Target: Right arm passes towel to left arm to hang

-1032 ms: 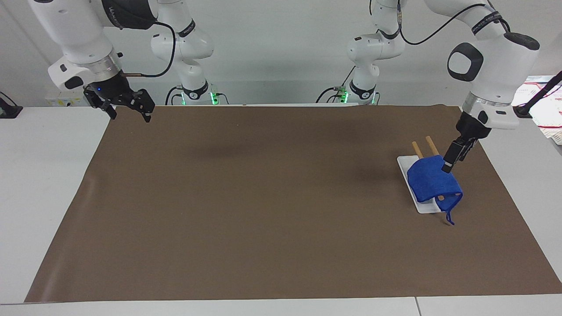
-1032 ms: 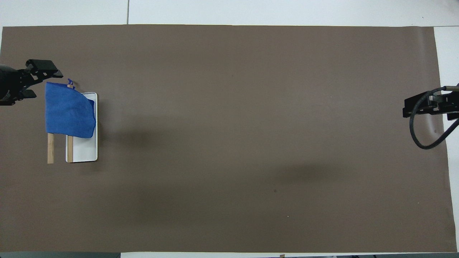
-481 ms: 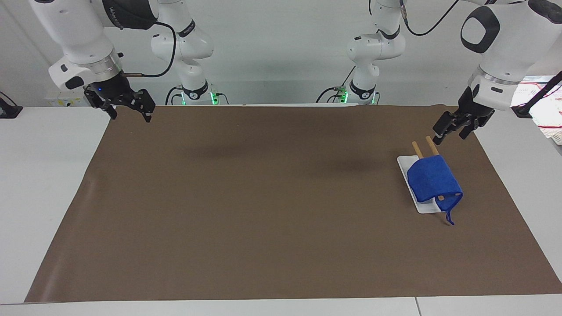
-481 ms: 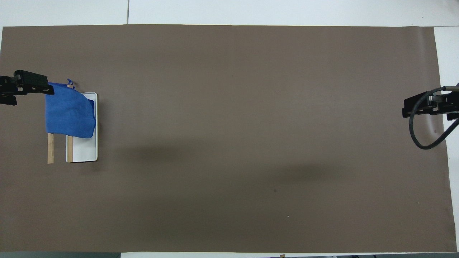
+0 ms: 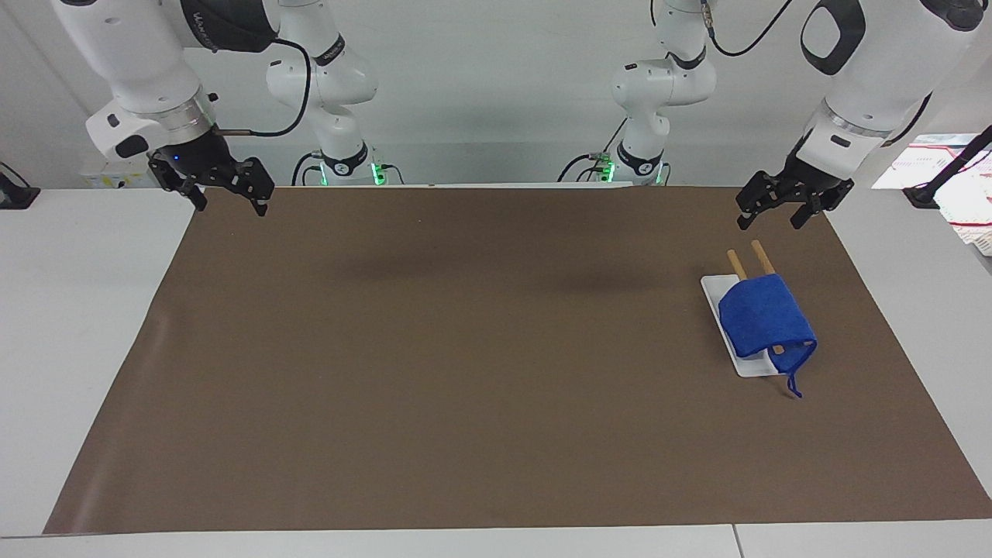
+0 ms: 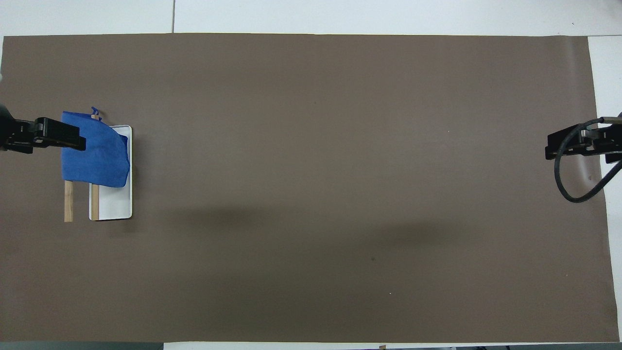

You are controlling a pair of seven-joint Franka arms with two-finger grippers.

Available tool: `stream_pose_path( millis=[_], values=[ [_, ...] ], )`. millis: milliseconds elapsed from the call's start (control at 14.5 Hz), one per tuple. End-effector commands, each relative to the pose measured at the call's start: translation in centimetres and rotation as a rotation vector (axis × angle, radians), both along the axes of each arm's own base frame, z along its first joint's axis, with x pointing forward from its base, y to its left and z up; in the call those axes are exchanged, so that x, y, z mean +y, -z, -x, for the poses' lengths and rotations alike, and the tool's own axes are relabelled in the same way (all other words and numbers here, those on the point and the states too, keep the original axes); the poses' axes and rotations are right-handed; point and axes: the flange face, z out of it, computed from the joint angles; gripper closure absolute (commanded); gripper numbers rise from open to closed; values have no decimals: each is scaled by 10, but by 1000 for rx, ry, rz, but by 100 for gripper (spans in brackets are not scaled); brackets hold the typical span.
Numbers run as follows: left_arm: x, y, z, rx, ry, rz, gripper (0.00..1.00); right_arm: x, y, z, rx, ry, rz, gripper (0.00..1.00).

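Brown mat covers white table; pale wall. One blue towel draped on two wooden rods, one white base. My left gripper, right gripper both raised, fingers apart, empty.

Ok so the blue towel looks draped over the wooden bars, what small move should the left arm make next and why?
Probably none beyond parking. The towel hangs over the two wooden bars of the white rack, and the left gripper is open, raised clear of it. The right gripper waits open at its own end of the brown mat.
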Motion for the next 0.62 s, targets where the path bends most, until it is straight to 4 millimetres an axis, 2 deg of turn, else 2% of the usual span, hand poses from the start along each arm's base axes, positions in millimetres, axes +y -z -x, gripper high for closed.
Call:
stream_pose_path(
  millis=[0, 69, 550],
  values=[
    [-1, -4, 9, 9, 39, -22, 0, 0, 0, 6, 2, -20, -2, 0],
    [-6, -1, 9, 12, 48, -22, 0, -1, 0, 6, 2, -18, -4, 0],
    [-14, -2, 10, 9, 60, -64, 0, 0, -1, 4, -6, -18, -2, 0]
  ],
)
